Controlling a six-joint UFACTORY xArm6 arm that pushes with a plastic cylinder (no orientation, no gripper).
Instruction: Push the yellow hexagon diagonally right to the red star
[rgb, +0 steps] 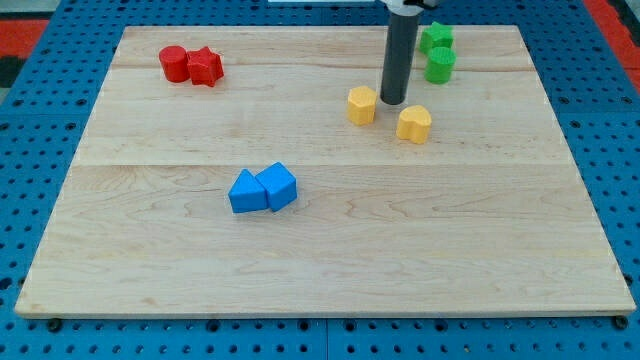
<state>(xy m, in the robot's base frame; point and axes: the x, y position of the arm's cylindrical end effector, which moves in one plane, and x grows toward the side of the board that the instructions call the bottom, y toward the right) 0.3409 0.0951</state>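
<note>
The yellow hexagon (362, 104) lies on the wooden board (320, 230), right of centre near the view's top. My tip (393, 102) rests on the board just to the right of the hexagon, close to it or touching it. The red star (206, 67) lies at the upper left, touching a red cylinder (174, 63) on its left. A yellow heart-shaped block (414, 124) lies just below and right of my tip.
Two green blocks (438, 40) (441, 65) sit at the upper right, right of the rod. A blue triangular block (246, 192) and a blue cube (279, 186) touch each other left of centre. A blue perforated table surrounds the board.
</note>
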